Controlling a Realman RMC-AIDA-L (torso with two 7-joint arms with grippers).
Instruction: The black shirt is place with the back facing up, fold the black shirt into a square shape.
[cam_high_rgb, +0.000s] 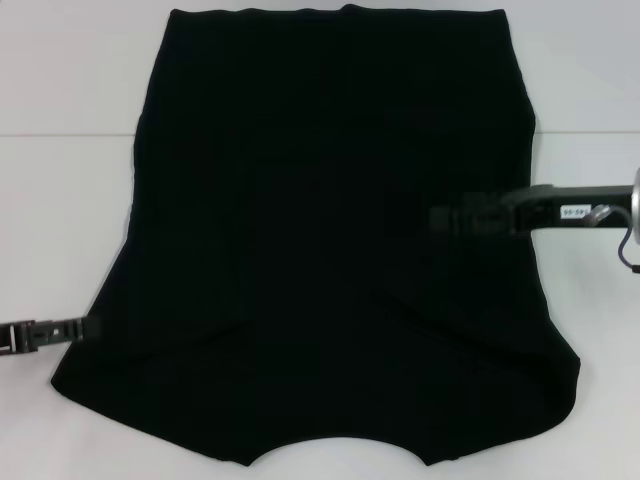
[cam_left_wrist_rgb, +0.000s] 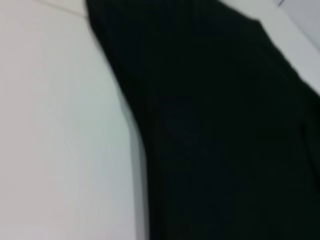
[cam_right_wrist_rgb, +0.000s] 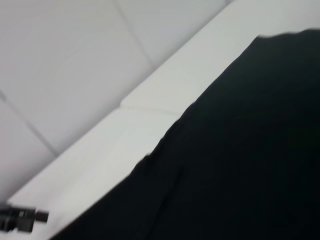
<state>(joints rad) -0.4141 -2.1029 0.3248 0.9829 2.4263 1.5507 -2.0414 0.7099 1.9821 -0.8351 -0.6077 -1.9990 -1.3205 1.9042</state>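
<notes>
The black shirt (cam_high_rgb: 320, 200) lies spread flat on the white table (cam_high_rgb: 60, 200), plain side up. Its neck cutout is at the near edge and its hem at the far edge. My left gripper (cam_high_rgb: 88, 328) comes in low from the left and reaches the edge of the near left sleeve. My right gripper (cam_high_rgb: 440, 218) reaches in from the right and hovers over the shirt's right half. The left wrist view shows the shirt (cam_left_wrist_rgb: 225, 125) beside bare table. The right wrist view shows the shirt (cam_right_wrist_rgb: 240, 170) and, farther off, the left gripper (cam_right_wrist_rgb: 30, 218).
White table surface (cam_high_rgb: 590, 330) shows to the left and right of the shirt, with a seam line (cam_high_rgb: 60, 135) running across it. The shirt's collar edge stops short of the near table edge.
</notes>
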